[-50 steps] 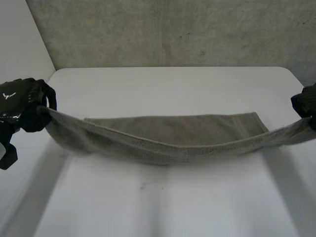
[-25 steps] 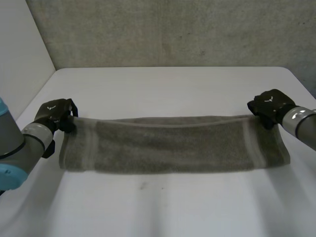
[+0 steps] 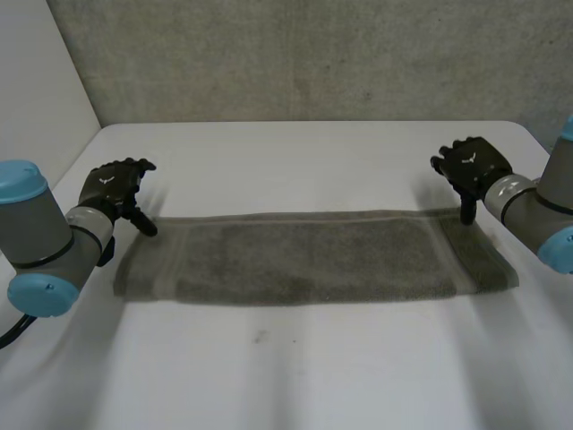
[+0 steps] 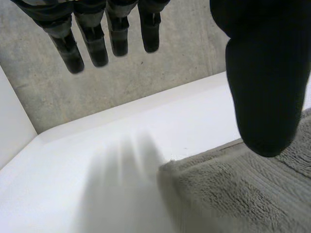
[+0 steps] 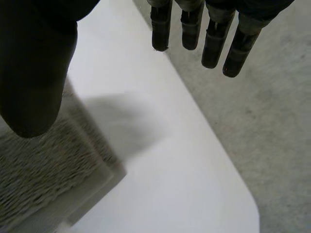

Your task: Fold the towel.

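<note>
The left hand [image 3: 115, 186] hovered with fingers [image 4: 92, 41] straight, holding nothing, at the far left corner of the towel [image 3: 309, 257], which lay flat in a long strip across the white desk [image 3: 313, 161]. At its far right corner, the right hand [image 3: 472, 166] had its fingers straight too, gripping nothing.

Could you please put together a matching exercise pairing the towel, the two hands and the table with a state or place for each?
1. towel
2. left hand
3. right hand
4. table

A. white, bears the towel
B. open, by the towel's far left corner
C. grey, flat in a long strip
D. open, by the towel's far right corner

Pairs: 1-C, 2-B, 3-D, 4-A
</note>
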You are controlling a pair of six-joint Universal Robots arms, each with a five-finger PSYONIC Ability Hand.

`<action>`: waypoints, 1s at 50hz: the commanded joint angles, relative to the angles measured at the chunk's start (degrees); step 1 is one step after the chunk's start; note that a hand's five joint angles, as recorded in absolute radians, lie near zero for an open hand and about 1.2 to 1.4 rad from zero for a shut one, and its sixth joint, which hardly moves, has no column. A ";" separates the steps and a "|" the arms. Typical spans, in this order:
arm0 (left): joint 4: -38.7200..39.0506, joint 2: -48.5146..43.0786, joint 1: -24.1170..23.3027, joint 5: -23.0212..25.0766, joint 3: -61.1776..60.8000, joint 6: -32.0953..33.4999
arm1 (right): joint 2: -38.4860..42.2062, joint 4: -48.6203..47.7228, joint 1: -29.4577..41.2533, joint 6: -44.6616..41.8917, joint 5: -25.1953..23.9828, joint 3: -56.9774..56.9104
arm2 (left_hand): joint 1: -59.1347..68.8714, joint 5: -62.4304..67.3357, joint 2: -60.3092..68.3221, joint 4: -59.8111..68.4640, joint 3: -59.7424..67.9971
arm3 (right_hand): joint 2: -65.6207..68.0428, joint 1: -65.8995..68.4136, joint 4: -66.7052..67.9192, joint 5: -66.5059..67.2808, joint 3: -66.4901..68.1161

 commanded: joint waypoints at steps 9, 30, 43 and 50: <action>-0.25 12.57 -0.20 0.11 -8.41 0.08 | -16.21 0.03 -0.29 12.72 0.85 10.83 | -3.68 -4.07 -3.30 -3.35 -3.29 | -4.37 -4.14 -4.97 -3.32 -4.14; 8.71 24.72 -1.16 0.29 -23.98 -0.18 | -25.80 -8.65 -6.79 11.32 -1.26 44.30 | -3.68 -4.07 -3.30 -3.35 -3.29 | 20.24 20.46 19.64 21.28 20.46; 9.59 24.10 -1.51 0.38 -24.95 -0.27 | -20.34 -14.04 -8.72 6.04 -1.26 45.28 | -3.68 -4.07 -3.30 -3.35 -3.29 | 22.96 23.19 22.36 24.01 23.19; 9.85 24.28 -1.60 0.46 -26.00 -0.27 | -17.97 -16.15 -9.52 4.19 -1.17 44.84 | -3.68 -4.07 -3.30 -3.35 -3.29 | 42.31 42.54 41.71 43.35 42.54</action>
